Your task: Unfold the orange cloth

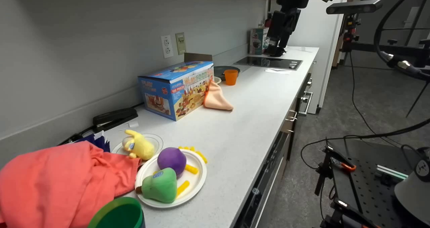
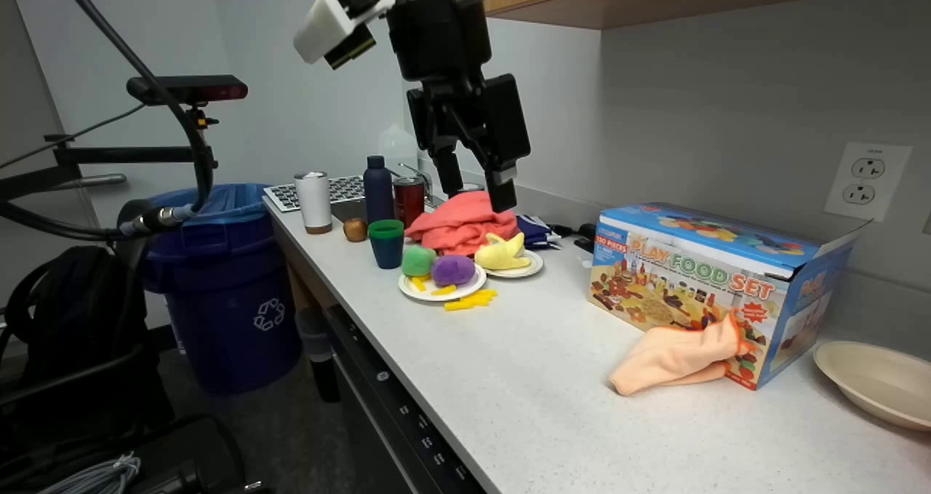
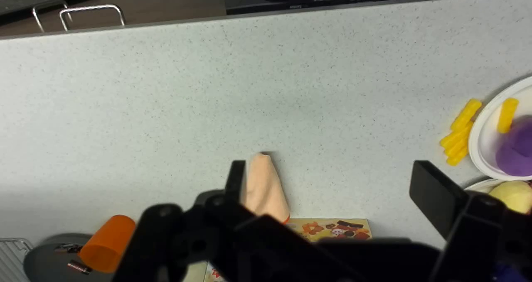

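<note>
The orange cloth [image 1: 215,98] is a pale peach fabric with a bright orange edge, bunched up against the front of the blue box. In an exterior view the cloth [image 2: 673,357] shows folded over itself, one end resting up on the box and a narrow end lying on the counter. Well above the counter hangs my gripper [image 2: 476,187], apart from the cloth. Seen from the wrist, the gripper [image 3: 332,176] is open with its fingers wide apart and nothing gripped. Its left finger and linkage cover part of the cloth [image 3: 266,188] far below.
The blue play food box [image 2: 684,283] stands by the wall. An orange cup [image 1: 231,77] sits beyond it near a dark pan [image 3: 54,257]. Toy food lies on a white plate [image 1: 201,181] beside a coral-red fabric heap [image 1: 60,184]. The counter's front edge [image 3: 174,23] drops off.
</note>
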Robot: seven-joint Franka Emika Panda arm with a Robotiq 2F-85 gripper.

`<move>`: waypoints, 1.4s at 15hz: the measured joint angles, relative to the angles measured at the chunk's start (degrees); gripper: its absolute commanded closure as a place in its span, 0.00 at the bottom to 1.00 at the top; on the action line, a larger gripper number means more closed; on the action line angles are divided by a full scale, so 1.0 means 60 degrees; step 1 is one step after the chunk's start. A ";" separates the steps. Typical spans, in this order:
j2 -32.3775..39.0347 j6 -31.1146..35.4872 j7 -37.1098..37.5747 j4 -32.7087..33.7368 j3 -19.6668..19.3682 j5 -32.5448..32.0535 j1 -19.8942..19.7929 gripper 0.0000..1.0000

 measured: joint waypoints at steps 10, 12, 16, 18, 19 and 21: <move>0.0000 0.0000 0.0000 0.0000 0.0000 0.0000 0.0000 0.00; 0.0000 0.0000 0.0000 0.0000 0.0000 0.0000 0.0000 0.00; 0.0000 0.0000 0.0000 0.0000 0.0000 0.0000 0.0000 0.00; 0.0000 0.0000 0.0008 0.0000 0.0000 -0.0006 0.0000 0.00; 0.0167 0.0297 0.0107 0.0060 0.0058 -0.0008 0.0009 0.00; 0.1101 0.1191 0.0539 0.0402 0.0296 -0.0131 0.0015 0.00</move>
